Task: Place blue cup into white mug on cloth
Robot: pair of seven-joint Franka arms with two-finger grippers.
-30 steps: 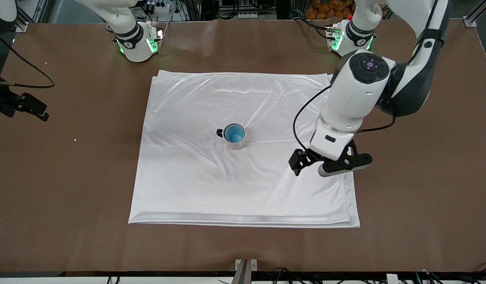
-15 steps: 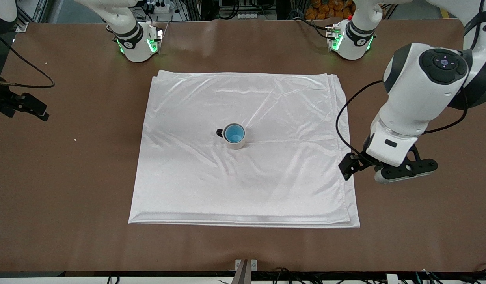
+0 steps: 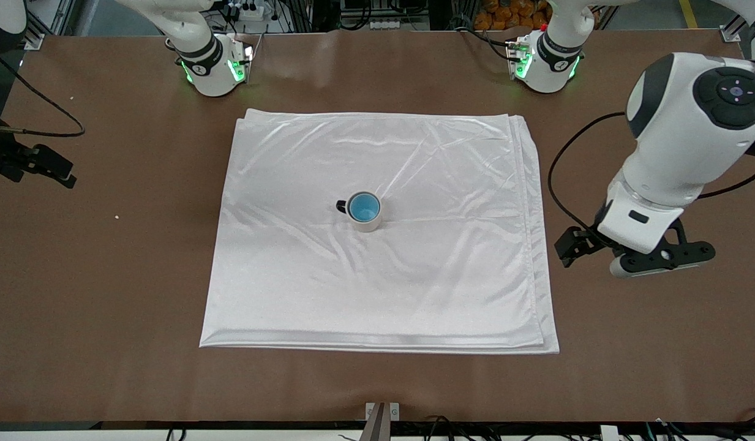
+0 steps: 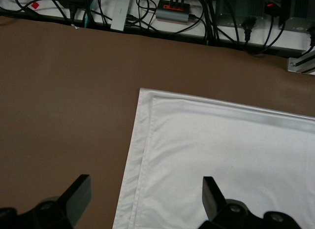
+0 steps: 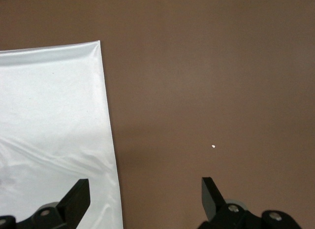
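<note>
The blue cup (image 3: 364, 207) sits inside the white mug (image 3: 368, 223), which stands upright on the middle of the cloth (image 3: 414, 288); the mug's dark handle points toward the right arm's end. My left gripper (image 3: 654, 264) is open and empty, in the air over bare table just off the cloth's edge at the left arm's end. In the left wrist view, its fingers (image 4: 78, 194) straddle the cloth (image 4: 221, 155) edge. My right gripper (image 5: 145, 192) is open and empty, high over the cloth (image 5: 49, 115) edge and bare table, and waits.
The brown table (image 3: 659, 367) surrounds the cloth on all sides. Both arm bases (image 3: 215, 64) stand along the edge farthest from the front camera. Cables and boxes (image 4: 172, 10) lie off the table edge. A small white speck (image 5: 213, 146) lies on the table.
My left arm has swung off the cloth toward the left arm's end of the table, its gripper empty. The cup, mug and cloth have not moved.
</note>
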